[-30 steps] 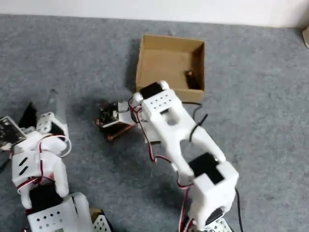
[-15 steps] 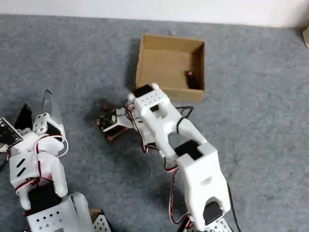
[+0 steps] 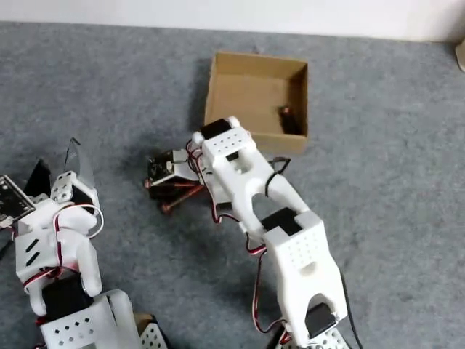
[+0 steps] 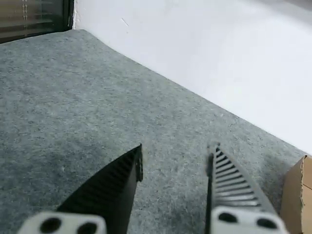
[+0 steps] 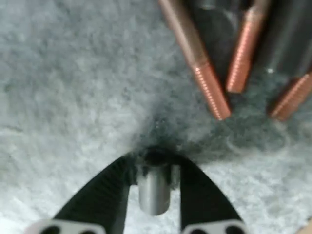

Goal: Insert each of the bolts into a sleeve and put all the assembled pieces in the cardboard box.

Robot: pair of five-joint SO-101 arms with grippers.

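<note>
On the grey carpet (image 3: 385, 189) stands the cardboard box (image 3: 254, 91), with one dark piece (image 3: 288, 118) inside, close to its wall. My left claw (image 4: 176, 147) hangs partly open and holds nothing. My right claw (image 5: 155, 158) is closed on a grey sleeve (image 5: 154, 195), near the copper bolts (image 5: 195, 58) that lie on the carpet.

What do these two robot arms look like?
The left arm and right arm are chunky white plastic shells with black motor blocks at the joints and grids of small holes. Thin red and black cables loop alongside. The left gripper and right gripper have dark, tapering fingers.
</note>
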